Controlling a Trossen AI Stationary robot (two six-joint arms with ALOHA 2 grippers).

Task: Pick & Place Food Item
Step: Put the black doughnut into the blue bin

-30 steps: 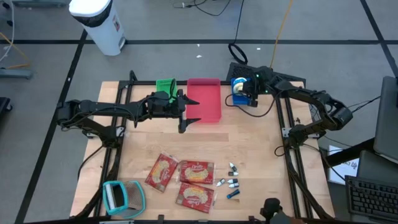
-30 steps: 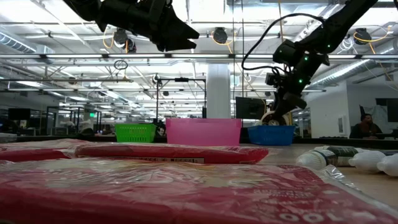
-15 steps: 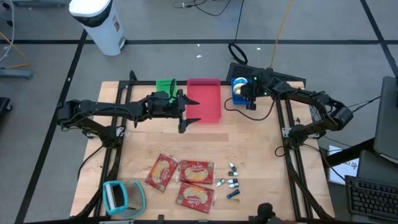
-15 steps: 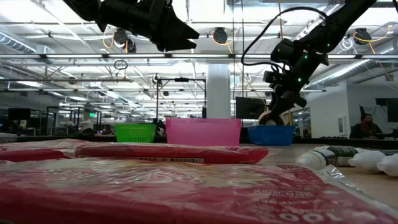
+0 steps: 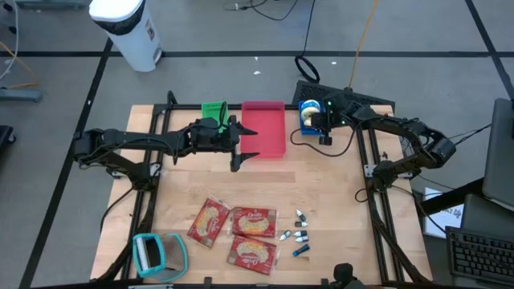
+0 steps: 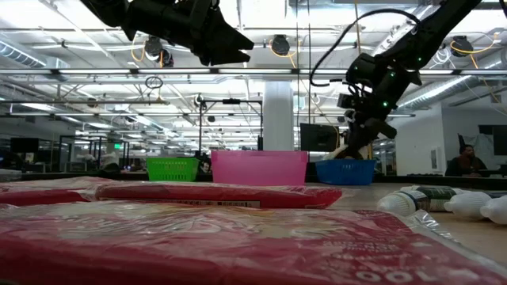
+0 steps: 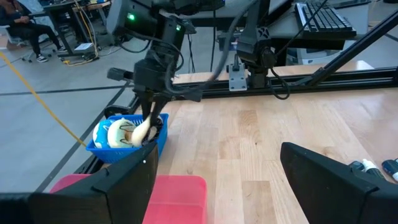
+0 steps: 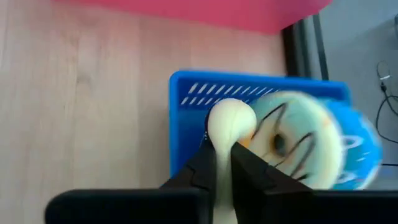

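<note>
- The right gripper (image 8: 222, 163) hangs over the blue basket (image 5: 308, 117) at the bench's far edge, toward its right corner; its fingers are pinched shut on a pale yellow food item (image 8: 226, 124), which reaches down into the basket beside a round blue-and-white object (image 8: 314, 146)
- The left gripper (image 5: 243, 144) waits over the near end of the pink basket (image 5: 265, 128), its fingers spread wide and holding nothing; a green basket (image 5: 213, 110) sits just beside the pink one along the far edge
- Three red snack packets (image 5: 234, 231) and small bottles (image 5: 299, 238) lie near the bench's front edge
- The step in hand has the item gripped at the blue basket; where the item belongs cannot be told from here, nor whether this is the pick or the place; either way, a straight lift clear of the basket wall likely comes later
</note>
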